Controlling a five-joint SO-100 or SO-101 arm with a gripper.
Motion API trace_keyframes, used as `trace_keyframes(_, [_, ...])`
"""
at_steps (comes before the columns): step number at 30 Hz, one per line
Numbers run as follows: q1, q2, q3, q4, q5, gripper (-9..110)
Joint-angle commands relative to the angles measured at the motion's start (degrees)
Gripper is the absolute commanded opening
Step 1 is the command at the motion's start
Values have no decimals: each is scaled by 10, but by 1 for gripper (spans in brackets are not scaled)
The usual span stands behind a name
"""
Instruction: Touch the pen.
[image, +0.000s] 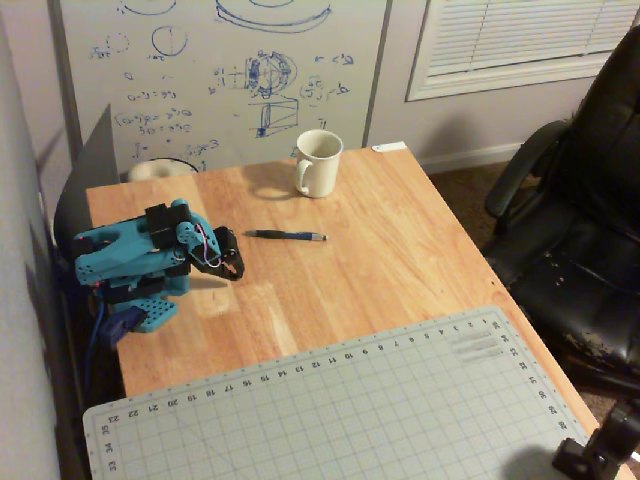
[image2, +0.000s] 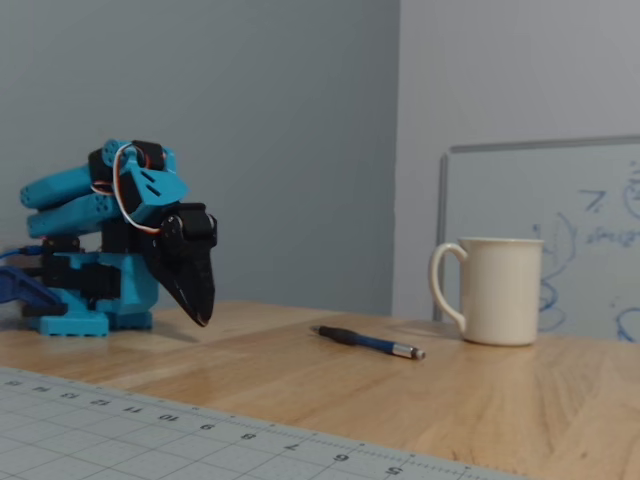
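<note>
From my overhead view I have the blue arm (image: 130, 260) folded back over its base at the left edge of the wooden surface (image: 380, 250), with the black jaws (image: 235, 268) pointing down toward the wood. In the fixed view the jaws (image2: 203, 318) hang just above the surface, tips drawn together to a single point, so I read them as closed and holding nothing. The pen (image: 287, 235) lies flat on the surface to the right of the jaws in the overhead view, apart from them, its silvery end (image: 322, 237) pointing away from the arm. In the fixed view the pen (image2: 366, 342) sits between the jaws and the white mug (image2: 492, 290), nearer the mug. A gridded cutting mat (image: 350, 410) covers the near part of the surface.
</note>
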Motion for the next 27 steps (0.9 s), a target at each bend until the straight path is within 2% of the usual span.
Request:
trace_keyframes(1, [-5,19,-8,0,-1,1])
trace_keyframes(10, [-6,2,-68,-7,-4,1])
trace_keyframes(27, [-28,-452,-539,1,4,1])
